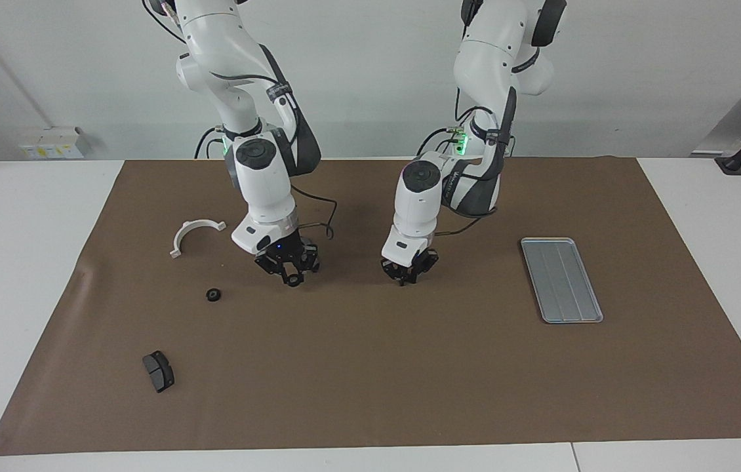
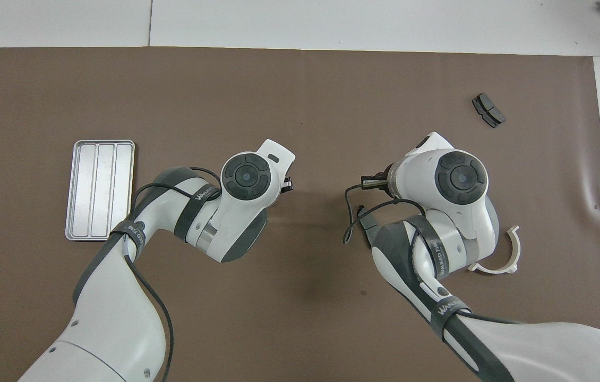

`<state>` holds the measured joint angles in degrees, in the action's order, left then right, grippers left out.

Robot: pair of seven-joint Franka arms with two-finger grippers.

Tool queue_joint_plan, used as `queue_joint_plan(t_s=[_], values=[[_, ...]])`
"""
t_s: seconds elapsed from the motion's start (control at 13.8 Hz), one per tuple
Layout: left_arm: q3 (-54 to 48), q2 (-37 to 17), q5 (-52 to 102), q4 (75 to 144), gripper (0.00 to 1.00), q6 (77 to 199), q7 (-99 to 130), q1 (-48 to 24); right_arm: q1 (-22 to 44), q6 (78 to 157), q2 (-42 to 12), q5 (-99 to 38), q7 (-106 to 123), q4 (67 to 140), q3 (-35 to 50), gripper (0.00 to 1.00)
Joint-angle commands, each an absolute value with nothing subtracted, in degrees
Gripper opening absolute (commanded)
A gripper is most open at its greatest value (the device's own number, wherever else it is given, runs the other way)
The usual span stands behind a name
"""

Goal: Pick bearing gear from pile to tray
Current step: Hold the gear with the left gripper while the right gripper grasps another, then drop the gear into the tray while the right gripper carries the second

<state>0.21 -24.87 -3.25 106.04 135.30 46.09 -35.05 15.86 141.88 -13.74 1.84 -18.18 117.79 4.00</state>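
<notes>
One small black round gear (image 1: 214, 295) lies on the brown mat (image 1: 370, 367); in the overhead view my right arm hides it. A white curved bracket (image 1: 195, 235) (image 2: 502, 260) and a dark wedge-shaped pad (image 1: 158, 371) (image 2: 488, 110) lie scattered around it. The silver grooved tray (image 1: 560, 280) (image 2: 100, 189) lies empty toward the left arm's end. My right gripper (image 1: 293, 280) (image 2: 371, 183) hangs low over the mat beside the gear, apart from it. My left gripper (image 1: 402, 280) (image 2: 288, 184) hangs low over the mat's middle, well short of the tray.
The brown mat covers most of the white table (image 1: 23, 275). The bracket lies nearer to the robots than the gear, the pad farther. Cables hang from both wrists. A white box (image 1: 52, 143) sits at the table's edge by the wall.
</notes>
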Motion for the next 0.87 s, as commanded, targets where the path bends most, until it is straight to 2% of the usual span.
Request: queue_joint_plan(t_s=[0.0,0.58,0.8], values=[[0.5,-23.7,-2.5,109.2,0.24,135.4,47.4,-36.5,16.1,141.2,-14.6,0.8,-19.2,116.3,4.1,0.0],[0.6,-23.8,-2.5,108.3,0.05,135.4,47.0,-35.8,17.1,141.4,-14.7,0.4,-19.2,115.8,4.1,0.0],[0.6,-24.5,-2.5,103.7,0.02,133.8,46.9,-32.8,19.2,141.2,-15.8,-1.2,-20.0,114.1,4.1,0.0]])
